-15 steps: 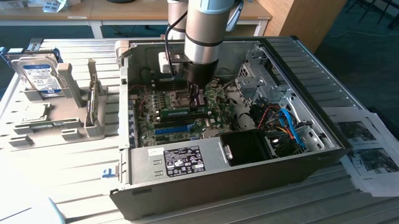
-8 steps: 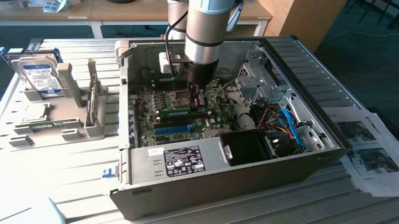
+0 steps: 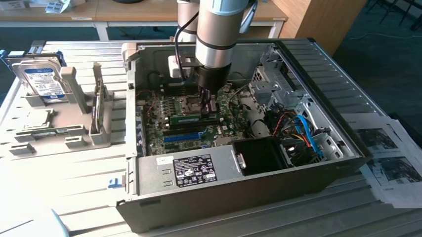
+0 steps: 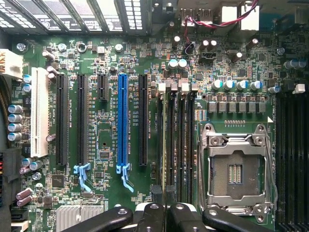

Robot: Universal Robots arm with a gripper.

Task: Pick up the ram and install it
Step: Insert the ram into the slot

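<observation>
The ram (image 3: 191,119), a long green stick with a pale label, stands on edge over the motherboard's memory slots (image 4: 179,145) inside the open computer case (image 3: 329,89). My gripper (image 3: 209,104) reaches straight down onto it, near its end on the exterior view's right. In the wrist view the black fingers (image 4: 153,215) sit pressed close together, and the ram (image 4: 166,145) runs away from them edge-on as a thin dark strip along the slots. The empty processor socket (image 4: 236,171) lies right beside these slots.
A grey rack (image 3: 66,133) at the exterior view's left holds a silver hard drive (image 3: 41,81), a small square processor chip (image 3: 36,121) and a thin board on edge (image 3: 99,106). Cables (image 3: 303,133) and a drive cage (image 3: 270,79) crowd the case's right side. Papers (image 3: 389,158) lie beyond it.
</observation>
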